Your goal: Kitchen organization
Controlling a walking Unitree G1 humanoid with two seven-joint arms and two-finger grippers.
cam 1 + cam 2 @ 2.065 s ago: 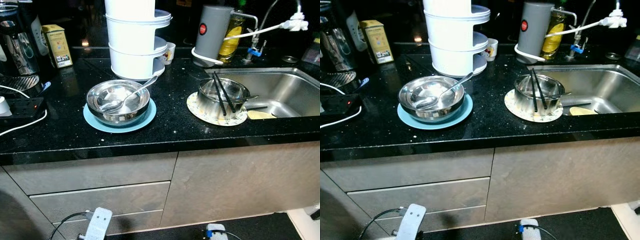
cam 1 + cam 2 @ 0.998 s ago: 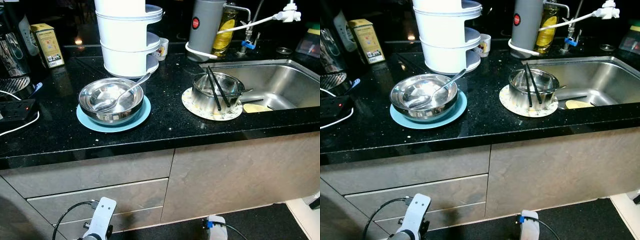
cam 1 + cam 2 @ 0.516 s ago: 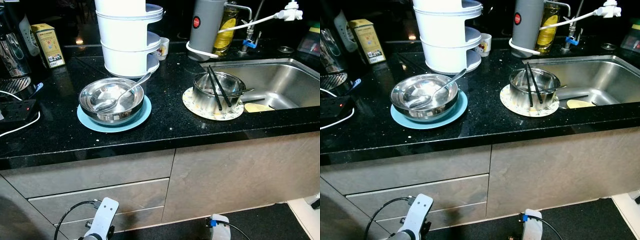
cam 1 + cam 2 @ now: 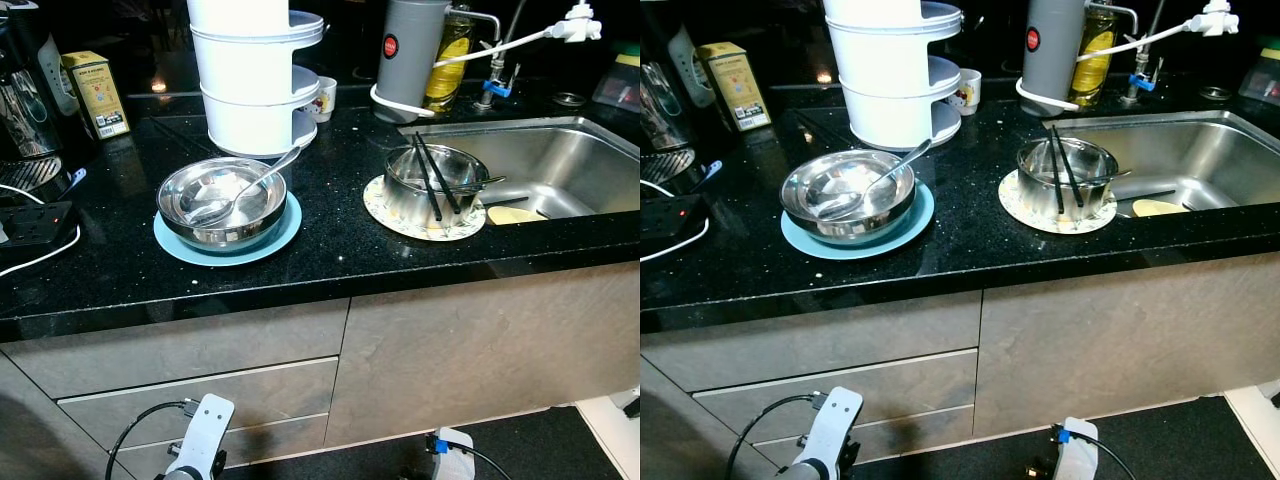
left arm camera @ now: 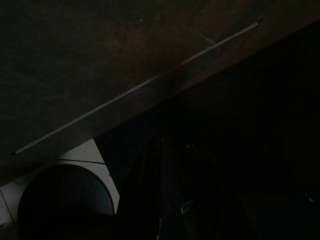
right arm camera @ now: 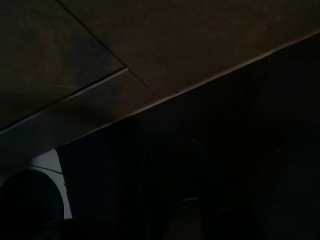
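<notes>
I see a steel bowl [image 4: 222, 202] with spoon [image 4: 245, 190] centre-left, chopsticks [image 4: 432, 176] centre-right; I can't tell either gripper's state.

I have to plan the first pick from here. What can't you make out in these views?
- Both grippers: wrist views too dark to show the fingers.
- Pot contents: its wall and the chopsticks hide the inside, eye views.
- White stack: top cut off by the frame edge.
- Sink: right end cut off; the pale item in it is part hidden by the rim.
- Box label: too small to read.
</notes>
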